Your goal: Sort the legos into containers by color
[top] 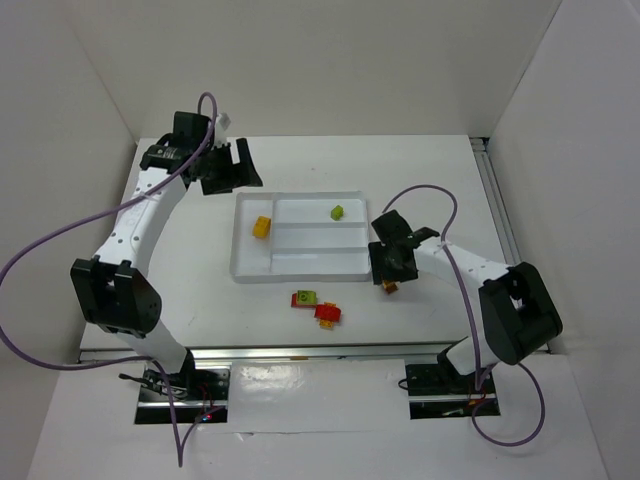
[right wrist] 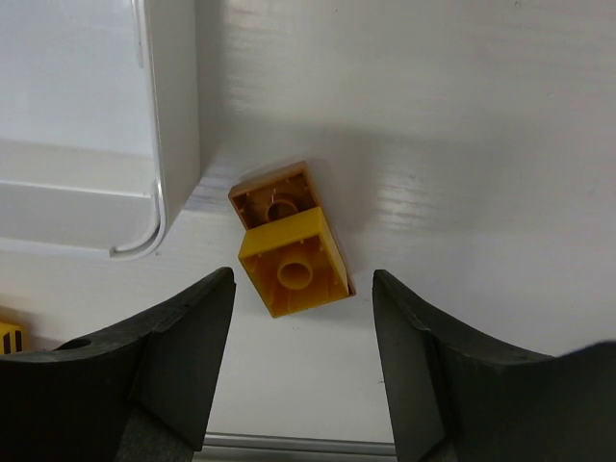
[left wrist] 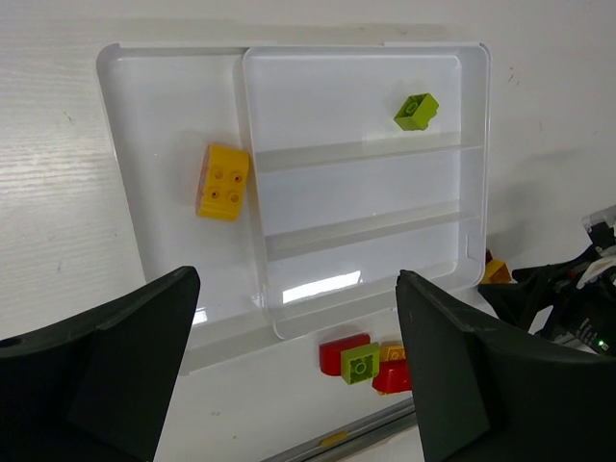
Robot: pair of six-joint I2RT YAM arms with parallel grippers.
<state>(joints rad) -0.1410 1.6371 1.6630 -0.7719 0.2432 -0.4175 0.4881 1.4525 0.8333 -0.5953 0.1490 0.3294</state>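
While left tool (left wrist: 296, 289) gapes, open right tool (right wrist: 300, 279) straddles stacked legos (right wrist: 291, 258) beside the tray (right wrist: 178, 115).

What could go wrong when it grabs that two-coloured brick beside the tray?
The yellow-and-brown brick pair lies skewed between the right fingers, so closing could twist it or squeeze it out. It sits close to the tray corner; a finger might catch the wall. Two colours are stuck together, so dropped whole, one colour would land wrong.
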